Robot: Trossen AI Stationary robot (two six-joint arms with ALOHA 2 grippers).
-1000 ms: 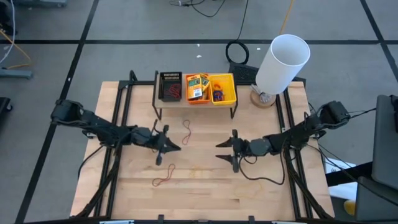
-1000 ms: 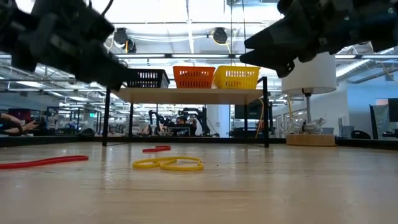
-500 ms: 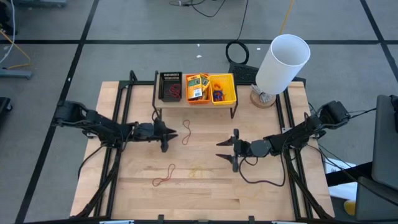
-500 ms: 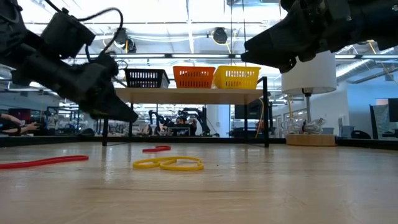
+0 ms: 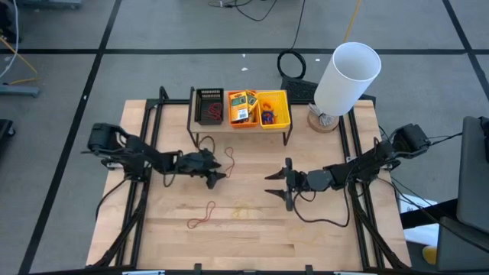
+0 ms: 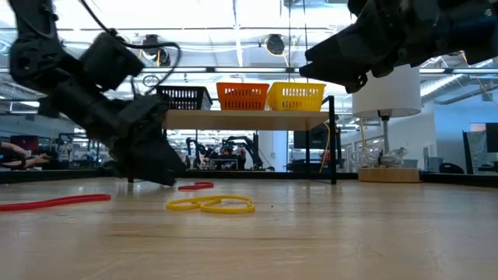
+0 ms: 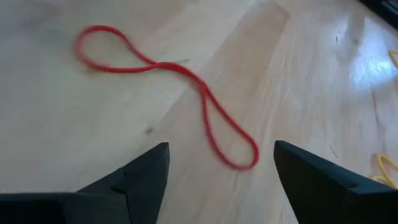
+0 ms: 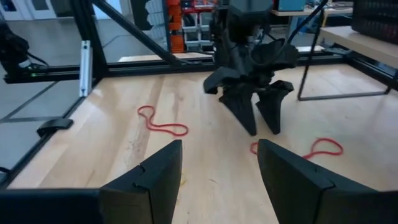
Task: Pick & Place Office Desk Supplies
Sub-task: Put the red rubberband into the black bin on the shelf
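A red rubber band lies flat on the table in a figure-eight, in front of the shelf. My left gripper is low over the table and open, its fingertips on either side of the band's near loop without touching it; the high view shows it beside that band. My right gripper hangs open above the table's middle, holding nothing. A second red band and a yellow band lie nearer the front. Yellow packs sit in the orange bin.
A raised shelf at the table's far side carries a black bin, an orange bin and a yellow bin. A big white cylinder stands at the far right. Bare wood stretches toward the near edge.
My left gripper has gone toward the table's far edge and then right toward the red band by the shelf, has come down close to the table, and has opened. The bands have not moved. My right arm has kept still.
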